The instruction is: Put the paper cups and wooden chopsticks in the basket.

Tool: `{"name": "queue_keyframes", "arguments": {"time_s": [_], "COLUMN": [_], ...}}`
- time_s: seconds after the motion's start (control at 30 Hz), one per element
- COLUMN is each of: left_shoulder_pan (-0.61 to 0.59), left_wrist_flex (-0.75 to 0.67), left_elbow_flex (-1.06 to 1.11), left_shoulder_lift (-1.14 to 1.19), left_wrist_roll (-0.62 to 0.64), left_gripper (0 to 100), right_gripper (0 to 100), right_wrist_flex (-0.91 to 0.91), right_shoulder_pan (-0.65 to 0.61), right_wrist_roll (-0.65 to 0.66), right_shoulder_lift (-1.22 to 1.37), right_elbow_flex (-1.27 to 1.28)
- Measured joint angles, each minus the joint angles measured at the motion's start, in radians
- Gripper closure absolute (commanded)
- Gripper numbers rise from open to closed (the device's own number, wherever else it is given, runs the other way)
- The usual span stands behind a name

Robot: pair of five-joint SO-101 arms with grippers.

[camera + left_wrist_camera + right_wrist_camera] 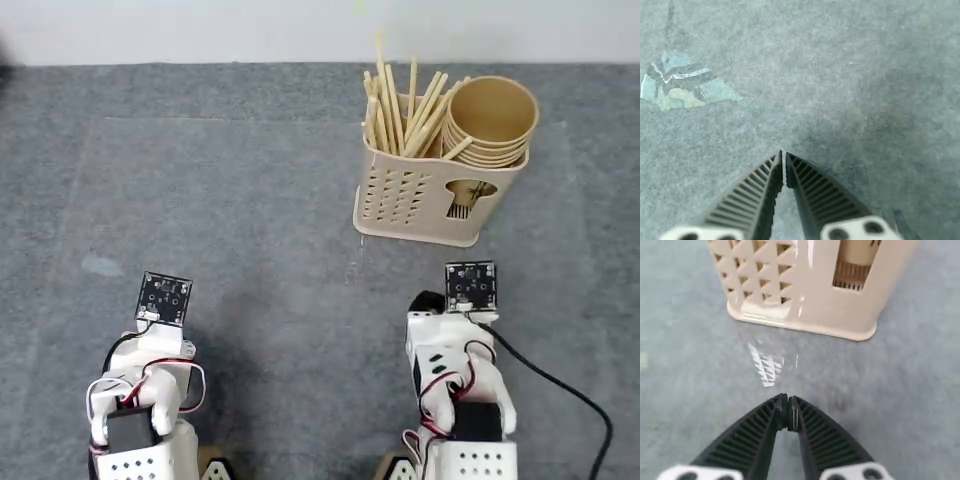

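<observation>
Since cups point(490, 120) and chopsticks point(400, 105) already fill basket point(400, 200), left gripper point(784, 159) and right gripper point(788, 402) both clenched, empty; right lunging forward could topple basket.

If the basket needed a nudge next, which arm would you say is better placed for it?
Probably right: the right gripper faces the basket just ahead; the left gripper hangs over mat farther off.
</observation>
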Motion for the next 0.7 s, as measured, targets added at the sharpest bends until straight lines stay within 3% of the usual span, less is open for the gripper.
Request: {"name": "queue_keyframes", "arguments": {"time_s": [0.43,0.7], "left_shoulder_pan": [0.0,0.0], "left_wrist_flex": [0.0,0.0], "left_elbow_flex": [0.0,0.0], "left_shoulder_lift": [0.0,0.0], "left_wrist_roll": [0.0,0.0], "left_gripper": [98,98], "right_gripper": [99.0,98.9], "right_wrist_flex": [0.265,0.307], "right_shoulder_pan": [0.005,0.005], "right_wrist_roll": [0.0,0.0], "right_shoulder_lift": [-0.009,-0.009], "right_elbow_flex": [0.0,0.0]}}
